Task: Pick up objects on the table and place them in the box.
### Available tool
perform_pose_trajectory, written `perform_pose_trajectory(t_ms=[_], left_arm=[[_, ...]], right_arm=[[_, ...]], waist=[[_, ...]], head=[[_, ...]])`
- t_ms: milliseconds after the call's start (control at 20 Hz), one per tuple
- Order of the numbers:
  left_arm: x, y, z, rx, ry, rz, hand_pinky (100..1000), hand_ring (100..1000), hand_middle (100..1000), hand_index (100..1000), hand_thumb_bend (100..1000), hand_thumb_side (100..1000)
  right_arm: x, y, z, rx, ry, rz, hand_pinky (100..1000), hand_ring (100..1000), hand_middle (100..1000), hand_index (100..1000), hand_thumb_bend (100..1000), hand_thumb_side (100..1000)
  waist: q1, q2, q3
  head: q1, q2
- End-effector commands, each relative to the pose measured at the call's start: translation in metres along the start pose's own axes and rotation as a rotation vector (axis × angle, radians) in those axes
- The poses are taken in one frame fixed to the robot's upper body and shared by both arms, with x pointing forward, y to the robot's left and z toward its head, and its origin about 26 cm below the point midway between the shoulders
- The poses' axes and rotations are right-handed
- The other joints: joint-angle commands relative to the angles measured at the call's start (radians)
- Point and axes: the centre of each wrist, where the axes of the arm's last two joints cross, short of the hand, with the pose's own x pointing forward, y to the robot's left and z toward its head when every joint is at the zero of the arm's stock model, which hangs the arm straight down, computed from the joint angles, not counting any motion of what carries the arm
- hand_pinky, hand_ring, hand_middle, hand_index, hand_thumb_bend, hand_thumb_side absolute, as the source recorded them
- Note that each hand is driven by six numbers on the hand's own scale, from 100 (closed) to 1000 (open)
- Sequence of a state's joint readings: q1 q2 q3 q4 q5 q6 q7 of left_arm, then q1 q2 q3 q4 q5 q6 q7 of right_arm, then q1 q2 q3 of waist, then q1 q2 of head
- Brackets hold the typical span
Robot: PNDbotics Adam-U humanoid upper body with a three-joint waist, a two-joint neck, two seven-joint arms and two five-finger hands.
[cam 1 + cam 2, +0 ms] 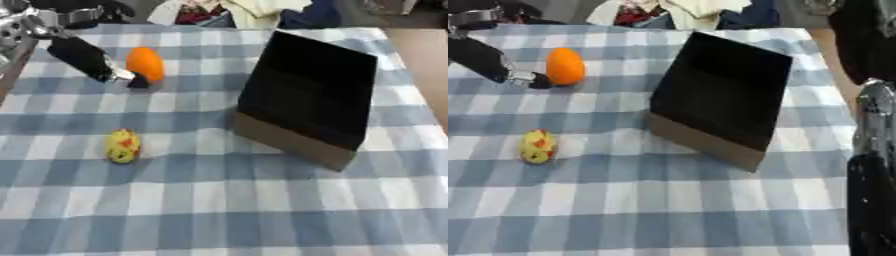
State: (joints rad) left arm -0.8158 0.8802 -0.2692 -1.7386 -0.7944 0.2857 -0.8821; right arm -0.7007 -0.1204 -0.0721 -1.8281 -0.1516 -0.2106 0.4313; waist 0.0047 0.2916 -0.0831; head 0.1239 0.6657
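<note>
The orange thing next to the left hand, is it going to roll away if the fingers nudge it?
Probably. The orange object looks rounded and smooth, like an egg standing on end, so a nudge from the left hand could tip and roll it. The checked cloth lies flat, so nothing would stop it. Its smooth skin may also slip between fingertips.

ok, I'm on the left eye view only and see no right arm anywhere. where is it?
Observer: The right eye view has it. The right arm runs down the right edge of the picture, black with a silver joint.
Operator: is it touching the box?
Observer: No. A strip of checked cloth shows between the arm and the box.
</note>
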Motion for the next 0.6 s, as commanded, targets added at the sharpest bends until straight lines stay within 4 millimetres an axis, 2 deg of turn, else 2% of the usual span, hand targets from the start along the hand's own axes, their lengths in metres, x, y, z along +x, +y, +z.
perform_pose_trajectory(t_ms=[50, 300, 600], left_arm=[[-0.003, 0.008, -0.001, -0.006, 0.045, 0.008, 846, 886, 843, 1000, 578, 656], [-0.002, 0.010, -0.009, 0.002, 0.091, 0.020, 848, 890, 861, 1000, 429, 576], [-0.006, 0.010, -0.018, -0.003, 0.140, 0.043, 849, 893, 871, 1000, 412, 551]], right_arm=[[0.004, -0.002, -0.005, 0.020, -0.016, 0.015, 974, 867, 753, 876, 100, 744], [0.005, -0.002, -0.005, 0.026, -0.015, 0.014, 975, 866, 751, 875, 100, 746], [0.005, -0.003, -0.007, 0.032, -0.018, 0.018, 976, 867, 750, 876, 100, 750]], waist=[[0.004, -0.015, -0.002], [0.007, -0.010, -0.008], [0.010, 0.003, -0.016]], head=[[0.007, -0.015], [0.013, -0.022], [0.017, -0.031]])
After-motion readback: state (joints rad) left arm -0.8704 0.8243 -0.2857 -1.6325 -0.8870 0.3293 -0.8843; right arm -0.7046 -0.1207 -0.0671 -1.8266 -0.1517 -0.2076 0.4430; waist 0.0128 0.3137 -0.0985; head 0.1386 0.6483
